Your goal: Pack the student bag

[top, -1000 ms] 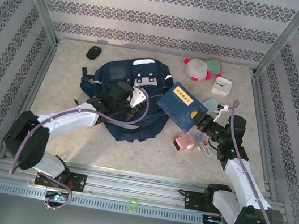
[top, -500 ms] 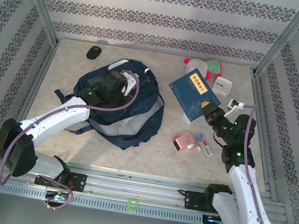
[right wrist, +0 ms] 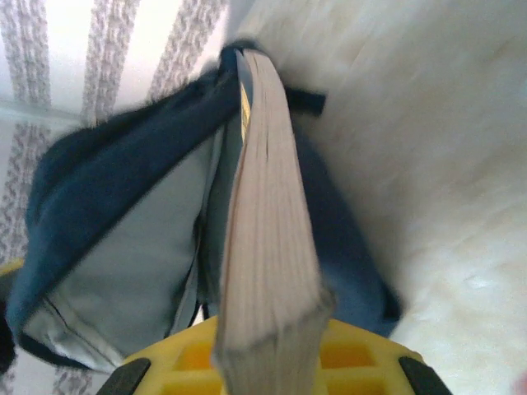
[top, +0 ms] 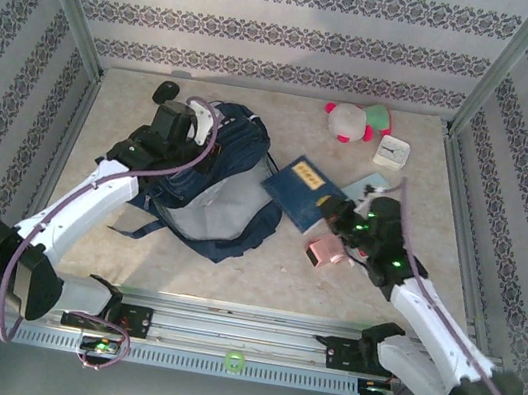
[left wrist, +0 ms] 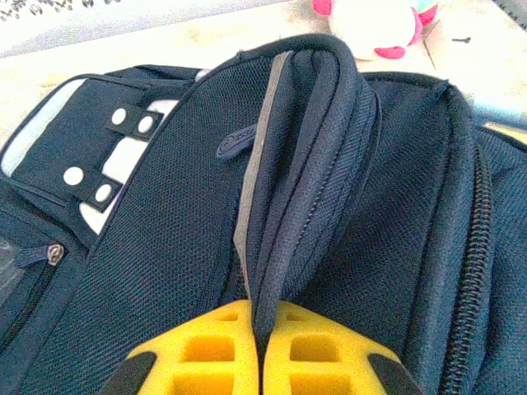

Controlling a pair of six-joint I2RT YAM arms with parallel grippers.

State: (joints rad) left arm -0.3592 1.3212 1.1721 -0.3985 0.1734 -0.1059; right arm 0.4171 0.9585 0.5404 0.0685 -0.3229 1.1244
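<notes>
The student bag (top: 235, 157) is dark navy and lies left of centre, its grey-lined opening (top: 203, 213) gaping toward the near right. My left gripper (top: 202, 133) is shut on a fold of the bag's zipped rim (left wrist: 284, 164) at its far side and holds it up. White patches with studs (left wrist: 123, 156) show on the bag's front pocket. My right gripper (top: 340, 215) is shut on a blue book (top: 298, 189), gripping the near end of its page block (right wrist: 268, 222). The book is held edge-on, with its far corner at the bag's opening (right wrist: 123, 239).
A pink-and-white plush toy (top: 353, 121) and a white clock (top: 391, 153) lie at the back right. A black mouse (top: 165, 90) sits at the back left. A pink item (top: 324, 251) and a pale blue one (top: 367, 186) lie near the right arm. Patterned walls enclose the table.
The left gripper has dragged the bag's rim toward the far left, spreading the opening. The right arm moved the book slightly left to the bag's mouth.
</notes>
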